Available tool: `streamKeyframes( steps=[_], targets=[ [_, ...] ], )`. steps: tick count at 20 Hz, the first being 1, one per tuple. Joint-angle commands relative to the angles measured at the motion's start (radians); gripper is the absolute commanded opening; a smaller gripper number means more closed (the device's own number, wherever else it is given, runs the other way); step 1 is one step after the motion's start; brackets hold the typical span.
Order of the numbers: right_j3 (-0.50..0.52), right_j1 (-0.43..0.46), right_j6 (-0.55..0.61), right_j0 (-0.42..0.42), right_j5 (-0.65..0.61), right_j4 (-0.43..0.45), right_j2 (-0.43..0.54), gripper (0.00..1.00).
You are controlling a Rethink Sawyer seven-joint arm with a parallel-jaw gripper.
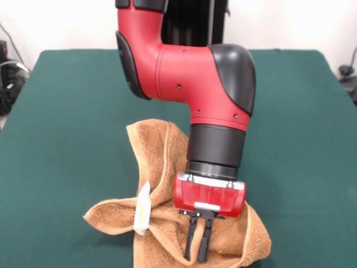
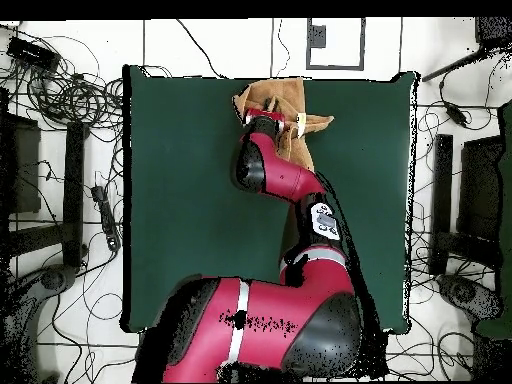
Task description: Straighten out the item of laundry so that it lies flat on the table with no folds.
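I see the table (image 1: 67, 111) carrying the towel (image 1: 162, 162), bunched in folds near its camera-side edge. It looks soft, light and limp; I'd take a hemmed corner. My arm (image 1: 184, 72) reaches over it, gripper (image 1: 197, 258) pointing down, fingers nearly together on the cloth, seemingly pinching a fold.

Robotics lab. Red and black robot arm (image 2: 285, 190) on a pedestal at a green cloth-covered desk (image 2: 180, 190), loose cables (image 2: 70, 95) tangled over the white floor, dark equipment stands (image 2: 72, 190) along both sides.
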State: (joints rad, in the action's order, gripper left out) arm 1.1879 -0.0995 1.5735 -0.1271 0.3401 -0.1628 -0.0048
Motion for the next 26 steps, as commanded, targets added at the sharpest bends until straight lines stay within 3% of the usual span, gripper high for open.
streamKeyframes(
  steps=[1, 12, 19, 23, 26],
  targets=[
    [0.019, -0.009, 0.143, 0.075, -0.249, -0.079, 0.027, 0.0],
    [0.033, -0.044, 0.145, 0.051, -0.319, -0.043, 0.066, 0.0],
    [0.275, -0.273, 0.293, 0.157, -0.469, -0.155, -0.004, 0.0],
    [0.339, -0.358, 0.357, 0.242, -0.575, -0.234, -0.093, 0.0],
    [0.361, -0.383, 0.368, 0.256, -0.613, -0.267, -0.102, 0.0]
  ],
)
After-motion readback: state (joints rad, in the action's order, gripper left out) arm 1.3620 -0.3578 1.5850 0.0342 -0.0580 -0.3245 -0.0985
